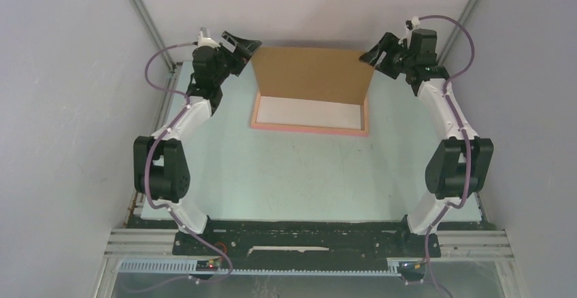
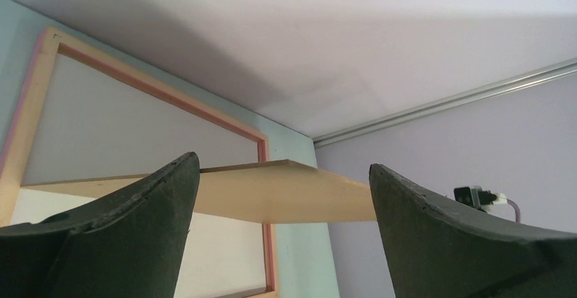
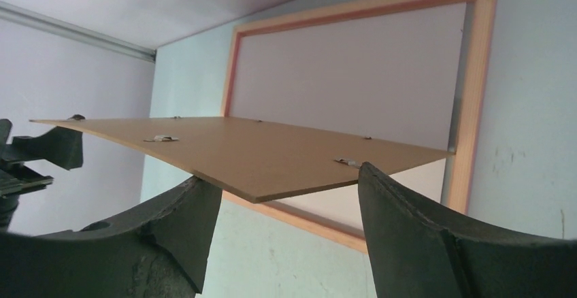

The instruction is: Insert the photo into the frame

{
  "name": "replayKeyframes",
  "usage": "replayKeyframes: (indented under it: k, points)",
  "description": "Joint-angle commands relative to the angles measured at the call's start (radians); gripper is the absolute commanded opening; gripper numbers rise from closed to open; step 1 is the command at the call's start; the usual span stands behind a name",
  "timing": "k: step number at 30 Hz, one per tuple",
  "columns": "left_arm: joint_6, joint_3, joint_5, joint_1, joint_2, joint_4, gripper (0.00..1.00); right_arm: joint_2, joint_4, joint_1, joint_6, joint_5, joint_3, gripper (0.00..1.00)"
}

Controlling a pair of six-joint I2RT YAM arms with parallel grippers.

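On the pale green table (image 1: 299, 175) the frame (image 1: 309, 130) lies flat at the far middle, with a brown board (image 1: 313, 73) tilted up from across its middle. The photo (image 1: 309, 113) lies inside the frame, white back up. The left gripper (image 1: 246, 45) and right gripper (image 1: 373, 56) sit at the board's raised corners, both with jaws spread wide around its edge, pinching nothing.

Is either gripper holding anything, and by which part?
Nothing is clamped: left gripper and right gripper both stand open at the upper corners of the raised backing board. Whether it leans on them cannot be told.
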Motion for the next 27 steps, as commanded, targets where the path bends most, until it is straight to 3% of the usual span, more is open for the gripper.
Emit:
replayKeyframes:
  k: [1, 13, 22, 27]
  points:
    - [-0.024, -0.115, 0.172, -0.071, -0.115, -0.036, 0.96, -0.114, -0.036, 0.132, 0.040, -0.039, -0.100, 0.79]
    - [0.013, -0.375, 0.139, -0.089, -0.320, -0.067, 0.98, -0.343, -0.089, 0.268, -0.031, 0.234, -0.388, 0.80]
    - [0.037, -0.507, 0.102, -0.087, -0.380, -0.074, 0.99, -0.353, 0.045, 0.283, 0.070, 0.166, -0.576, 0.81]
    - [0.123, -0.513, 0.027, -0.082, -0.411, -0.166, 1.00, -0.292, 0.114, 0.285, 0.092, 0.125, -0.616, 0.81]
